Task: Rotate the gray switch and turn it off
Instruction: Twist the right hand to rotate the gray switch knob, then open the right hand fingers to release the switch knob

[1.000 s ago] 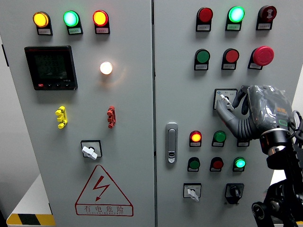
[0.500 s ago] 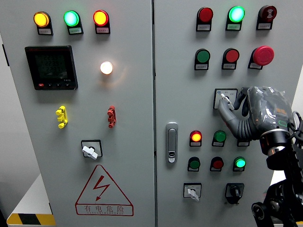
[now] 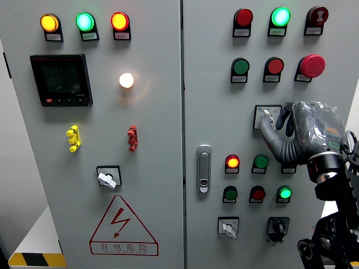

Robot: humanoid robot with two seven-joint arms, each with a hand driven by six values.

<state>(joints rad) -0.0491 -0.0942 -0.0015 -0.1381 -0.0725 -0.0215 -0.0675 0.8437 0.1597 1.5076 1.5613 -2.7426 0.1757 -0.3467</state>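
Note:
The gray rotary switch [image 3: 267,115] sits on a square plate on the right cabinet door, below the green and red buttons. Its pale lever points up and to the left. My right hand [image 3: 276,120], gray and rubber-sleeved, reaches in from the right, with the thumb [image 3: 268,133] under the knob and the other fingers [image 3: 287,112] curled over its right side, pinching it. The hand hides part of the plate. My left arm does not show.
Lit lamps [image 3: 233,162] and buttons [image 3: 260,162] lie just below the hand. A red mushroom stop button [image 3: 312,65] is above it, and a door handle [image 3: 203,168] to its left. Two more gray switches [image 3: 106,179] [image 3: 227,227] and a black one [image 3: 277,226] sit lower down.
The right hand is still at the switch, and the lever tip sits about where it was. Nothing much has changed.

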